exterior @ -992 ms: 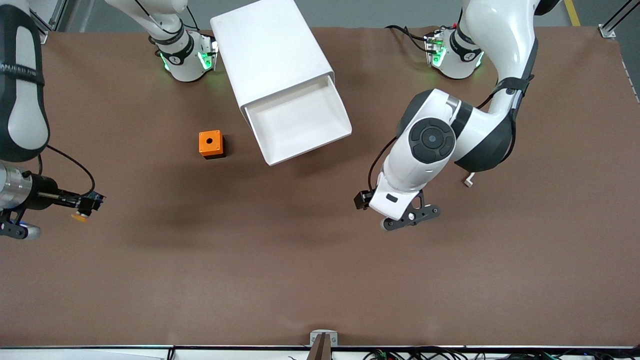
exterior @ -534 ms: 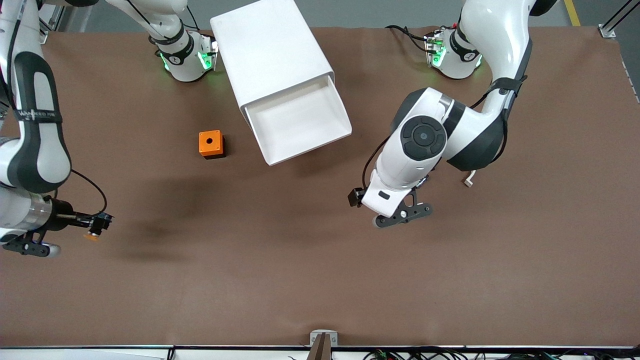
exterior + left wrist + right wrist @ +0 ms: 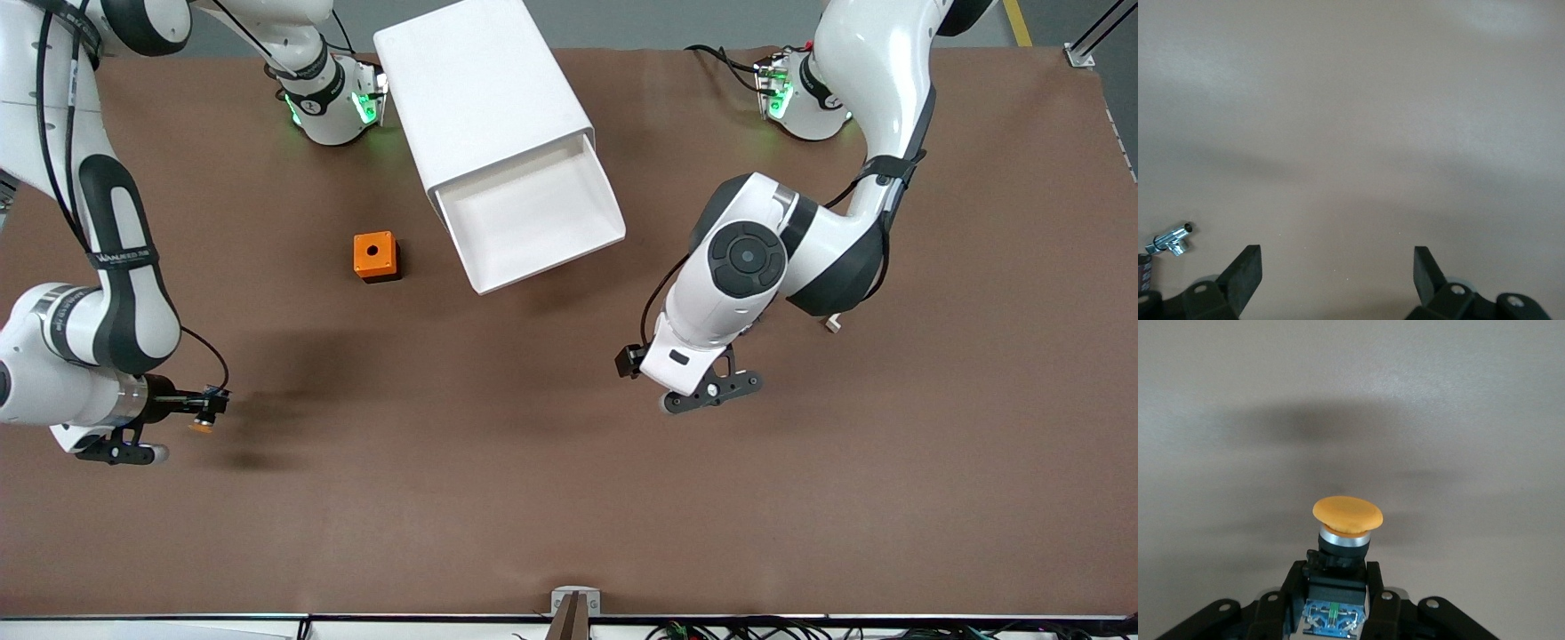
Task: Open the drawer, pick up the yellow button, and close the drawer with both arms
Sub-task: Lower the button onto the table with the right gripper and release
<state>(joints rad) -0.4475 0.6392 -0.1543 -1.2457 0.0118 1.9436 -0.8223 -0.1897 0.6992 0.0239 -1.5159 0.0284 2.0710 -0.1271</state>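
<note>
While my right fingers were clamped on the button, its black-and-blue body sat pinched between them and its round orange cap pointed away from my wrist. I held it low over bare brown desk at the right arm's end, well apart from the cabinet. From the front camera the button showed as a small orange spot at the tip of that hand.

The drawer stood pulled out of the top of the white cabinet, its slanted front lip turned toward the front camera, and its white floor showed nothing in it. An orange box with a hole in its top sat on the desk just beside the drawer, toward the right arm's end, not touching it.

My left fingers were spread wide and held nothing, hanging over bare desk nearer the front camera than the drawer, toward the left arm's end. A small metal part lay on the desk near that hand.
</note>
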